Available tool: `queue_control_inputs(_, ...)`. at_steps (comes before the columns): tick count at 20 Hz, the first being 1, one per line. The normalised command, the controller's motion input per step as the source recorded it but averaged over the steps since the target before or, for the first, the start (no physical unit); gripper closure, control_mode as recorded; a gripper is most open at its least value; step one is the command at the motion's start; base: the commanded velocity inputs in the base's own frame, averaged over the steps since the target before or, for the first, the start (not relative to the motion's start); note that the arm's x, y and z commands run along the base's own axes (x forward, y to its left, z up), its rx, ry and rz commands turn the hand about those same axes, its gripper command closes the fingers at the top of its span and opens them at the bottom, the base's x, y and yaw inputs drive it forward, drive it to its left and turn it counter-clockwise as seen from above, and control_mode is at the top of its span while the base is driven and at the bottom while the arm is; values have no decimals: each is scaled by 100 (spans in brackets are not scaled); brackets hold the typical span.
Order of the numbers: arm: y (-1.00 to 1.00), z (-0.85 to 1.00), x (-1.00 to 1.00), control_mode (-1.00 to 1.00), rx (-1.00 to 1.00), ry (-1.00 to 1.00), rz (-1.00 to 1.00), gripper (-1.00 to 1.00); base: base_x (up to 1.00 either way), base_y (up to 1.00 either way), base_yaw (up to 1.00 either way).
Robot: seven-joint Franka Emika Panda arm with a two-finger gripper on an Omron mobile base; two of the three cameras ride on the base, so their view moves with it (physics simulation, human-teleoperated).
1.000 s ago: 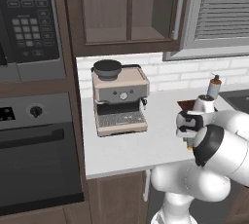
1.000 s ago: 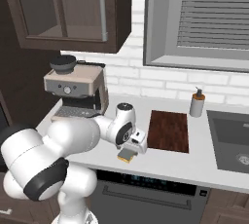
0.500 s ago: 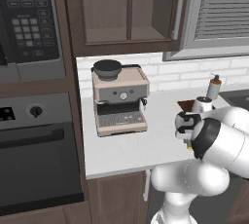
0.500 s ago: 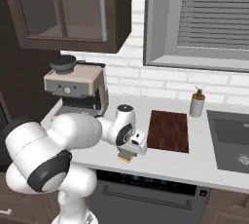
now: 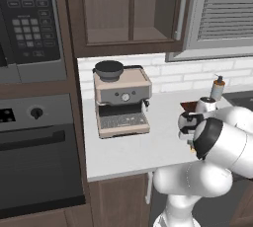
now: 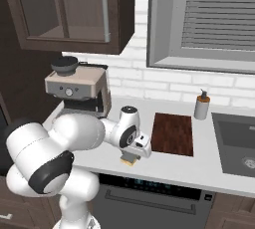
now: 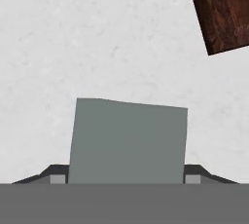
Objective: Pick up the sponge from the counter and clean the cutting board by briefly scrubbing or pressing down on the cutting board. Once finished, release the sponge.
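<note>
One sponge [image 7: 127,141] is seen at the lower centre of the hand view as a grey-green rectangular face, its yellow body showing low in the right base view [image 6: 130,161]. It is flanked on both sides by the dark fingertips [image 7: 54,173] of the gripper [image 6: 133,154], which is closed on the sponge, close above the counter [image 7: 97,38]. The sponge lies left of the cutting board [image 6: 173,133] and apart from it in the right base view; a corner of the board is seen at the upper right of the hand view [image 7: 223,9].

The counter is a smooth, pale grey-white surface over dark cabinets, backed by white brick tiling. One beige coffee machine [image 5: 122,100] is placed at centre left in the left base view, and one soap dispenser [image 6: 201,106] at the right of the board, beside a sink [image 6: 236,141]. An oven [image 5: 37,157] and a microwave [image 5: 29,23] are set at the left.
</note>
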Motion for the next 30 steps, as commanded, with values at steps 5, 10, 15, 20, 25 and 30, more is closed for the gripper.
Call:
queue_control_inputs(5, 0, 62, -9, -100, 0, 0, -5, 100, 0, 0, 0)
queue_control_inputs(10, -8, 23, 14, -100, 0, 0, -19, 100, 0, 0, 0)
queue_control_inputs(15, -38, 2, 27, -100, 0, 0, -11, 100, 0, 0, 0)
queue_control_inputs(20, -41, 0, 32, -100, 0, 0, -9, 100, 0, 0, 0)
queue_control_inputs(25, -28, 0, 61, -100, 0, 3, -4, 100, 0, 0, 0)
queue_control_inputs(30, -30, 0, 34, -100, 0, 0, 0, 100, 0, 0, 0)
